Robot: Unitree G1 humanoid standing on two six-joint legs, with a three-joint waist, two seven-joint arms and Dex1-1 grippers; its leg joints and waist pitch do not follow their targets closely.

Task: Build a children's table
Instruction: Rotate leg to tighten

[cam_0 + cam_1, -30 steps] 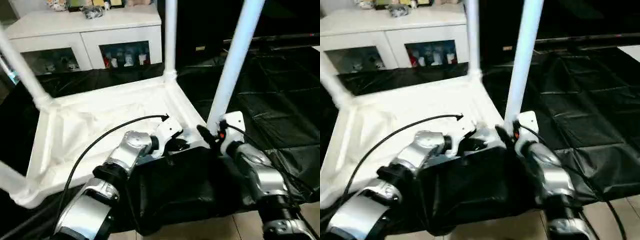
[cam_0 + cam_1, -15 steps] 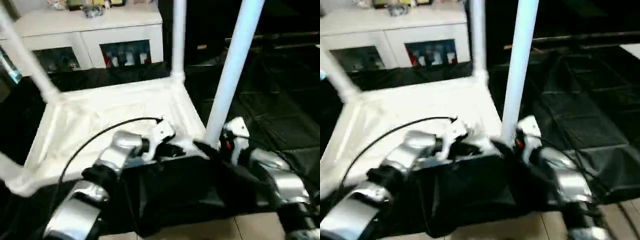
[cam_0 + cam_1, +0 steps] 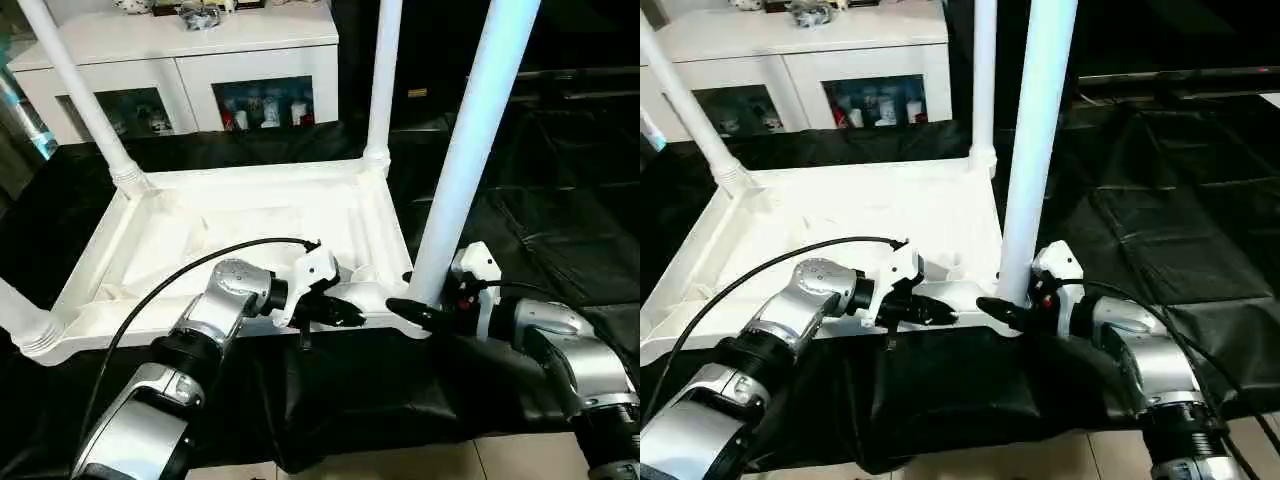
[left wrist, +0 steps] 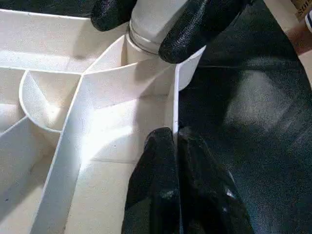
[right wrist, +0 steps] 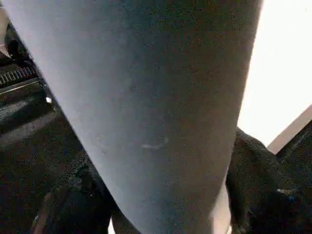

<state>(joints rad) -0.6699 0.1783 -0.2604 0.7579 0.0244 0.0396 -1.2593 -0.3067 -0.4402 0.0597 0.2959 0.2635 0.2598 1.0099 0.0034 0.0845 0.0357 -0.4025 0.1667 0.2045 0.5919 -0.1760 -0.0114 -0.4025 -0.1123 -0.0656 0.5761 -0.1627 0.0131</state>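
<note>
The table (image 3: 250, 240) lies upside down on the black-draped desk (image 3: 560, 200), ribbed underside up, with its legs standing upward from the corner sockets — the near right leg (image 3: 465, 150) rises closest to the robot, another (image 3: 382, 80) stands at the far right corner, one (image 3: 80, 95) leans at the far left, and the stub of a fourth (image 3: 25, 320) shows at the near left corner. The left pincer (image 3: 335, 312) rests at the table's near rim, its two black fingers (image 4: 165, 195) pressed together with the thin edge wall of the rim between them. The right pincer (image 3: 415, 312) sits at the foot of the near right leg, just above its socket; its fingers (image 4: 195, 24) stand apart on either side of the tube, and whether they press on it I cannot tell. Black cloth hangs over the desk's front edge below both forearms. Behind the desk stands a white cabinet (image 3: 190, 60) with glass doors — small figures show on its shelves.
</note>
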